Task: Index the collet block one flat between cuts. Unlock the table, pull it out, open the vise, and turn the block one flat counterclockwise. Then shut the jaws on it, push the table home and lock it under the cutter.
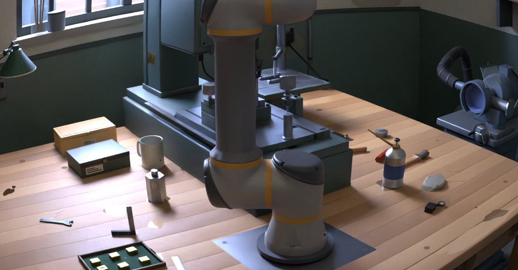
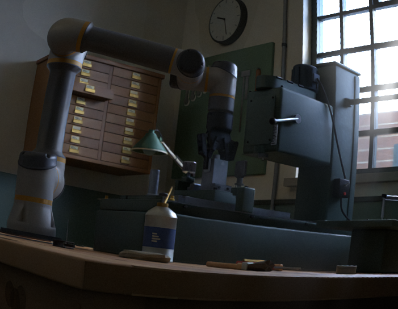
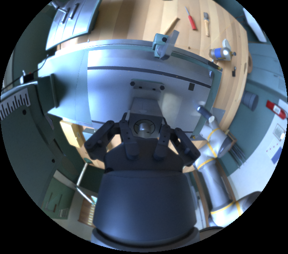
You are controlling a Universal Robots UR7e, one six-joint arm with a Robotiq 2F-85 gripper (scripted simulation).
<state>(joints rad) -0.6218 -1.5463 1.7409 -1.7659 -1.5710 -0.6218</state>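
On the mill's sliding table (image 1: 275, 129) (image 3: 150, 92), drawn out from under the cutter head (image 2: 285, 123), the grey collet block (image 3: 145, 116) (image 2: 215, 173) stands upright in the vise (image 1: 264, 111). My gripper (image 3: 145, 135) (image 2: 216, 154) has come straight down over the block's top and is closed on it, fingers on two opposite sides. A round bore shows in the block's top face. In the side camera my own arm hides the block. The table's upright pull handle (image 1: 288, 125) stands near its front edge, and the lock clamp (image 1: 288, 94) (image 3: 162, 43) sits at its side.
The mill column and head (image 1: 174, 33) rise close behind and left of my wrist. On the bench lie an oil bottle (image 1: 394, 167), a hammer (image 1: 416, 157), a mug (image 1: 151, 152), a spare hex block (image 1: 155, 186) and two boxes (image 1: 90, 147).
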